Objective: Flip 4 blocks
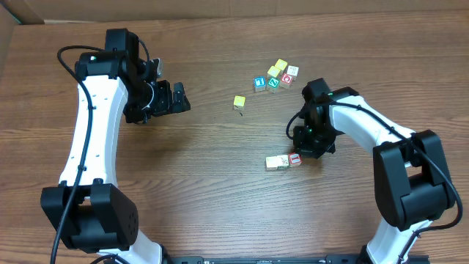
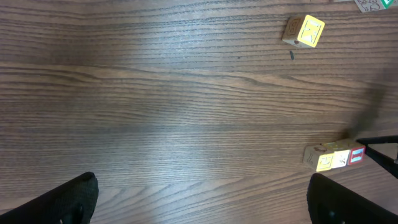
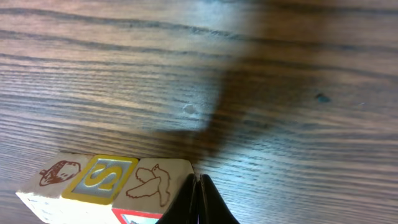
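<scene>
Three small blocks lie side by side in a row [image 1: 282, 161] near the table's middle right. In the right wrist view they are an acorn-topped cream one [image 3: 59, 172], a yellow S one [image 3: 102, 177] and a bird-topped one [image 3: 155, 182] with a red side face. My right gripper [image 3: 200, 196] is shut, holds nothing, and its tip touches the bird block's right edge. Another yellow block [image 1: 239, 102] sits alone farther back, also seen from the left wrist as the yellow block [image 2: 305, 31]. My left gripper [image 2: 205, 205] hangs open over bare wood at the left [image 1: 178, 97].
A cluster of several cubes stands at the back right, among them a teal-faced cube [image 1: 273, 83], a blue-faced cube [image 1: 259, 83], a red-faced cube [image 1: 287, 79] and a white-topped cube [image 1: 293, 70]. The wooden table [image 1: 220, 183] meets a cardboard edge at the far left corner.
</scene>
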`<act>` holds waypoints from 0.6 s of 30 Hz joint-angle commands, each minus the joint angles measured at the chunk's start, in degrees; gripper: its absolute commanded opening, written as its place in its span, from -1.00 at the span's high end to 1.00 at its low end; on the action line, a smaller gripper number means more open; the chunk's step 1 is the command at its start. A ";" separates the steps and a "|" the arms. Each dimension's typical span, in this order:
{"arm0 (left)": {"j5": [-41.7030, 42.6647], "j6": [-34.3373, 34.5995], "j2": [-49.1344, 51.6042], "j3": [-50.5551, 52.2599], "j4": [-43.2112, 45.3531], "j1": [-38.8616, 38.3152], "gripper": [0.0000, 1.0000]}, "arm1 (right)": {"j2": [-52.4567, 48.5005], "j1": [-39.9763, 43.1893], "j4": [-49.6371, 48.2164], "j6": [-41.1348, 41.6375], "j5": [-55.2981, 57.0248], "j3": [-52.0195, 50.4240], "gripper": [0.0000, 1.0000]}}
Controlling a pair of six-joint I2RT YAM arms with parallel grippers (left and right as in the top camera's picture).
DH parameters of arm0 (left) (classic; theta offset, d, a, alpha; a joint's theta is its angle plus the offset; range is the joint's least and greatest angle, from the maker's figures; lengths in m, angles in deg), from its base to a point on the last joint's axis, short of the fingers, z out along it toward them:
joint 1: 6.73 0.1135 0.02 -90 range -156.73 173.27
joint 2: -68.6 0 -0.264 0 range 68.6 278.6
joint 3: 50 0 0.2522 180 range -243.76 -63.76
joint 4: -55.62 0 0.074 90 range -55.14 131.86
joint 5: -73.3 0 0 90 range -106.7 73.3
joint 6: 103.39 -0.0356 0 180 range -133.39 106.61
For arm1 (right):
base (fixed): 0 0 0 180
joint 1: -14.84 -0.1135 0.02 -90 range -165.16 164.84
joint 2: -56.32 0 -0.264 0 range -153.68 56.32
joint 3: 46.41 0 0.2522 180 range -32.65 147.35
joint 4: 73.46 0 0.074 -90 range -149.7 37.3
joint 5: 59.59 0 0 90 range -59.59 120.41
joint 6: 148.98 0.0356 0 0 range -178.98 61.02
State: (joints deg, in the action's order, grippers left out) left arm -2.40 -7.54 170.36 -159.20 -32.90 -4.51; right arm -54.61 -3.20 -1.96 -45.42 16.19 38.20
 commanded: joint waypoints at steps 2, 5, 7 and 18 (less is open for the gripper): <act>-0.33 0.59 0.15 -1.03 0.07 -0.37 -1.00 | 1.57 0.00 0.72 4.68 0.00 -0.39 0.92; -0.33 0.59 0.15 -1.03 0.07 -0.37 -1.00 | 1.57 0.00 1.62 7.48 0.00 -0.39 0.92; -0.33 0.59 0.15 -1.03 0.07 -0.37 -1.00 | 1.57 0.00 1.70 7.76 -0.04 -0.39 0.92; -0.33 0.59 0.15 -1.03 0.07 -0.37 -1.00 | 1.57 0.00 1.66 10.25 -1.46 -0.39 0.92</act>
State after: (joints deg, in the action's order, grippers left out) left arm -2.40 -7.54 170.36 -159.18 -32.90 -4.51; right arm -54.61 -3.25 -0.11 -36.33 15.36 38.20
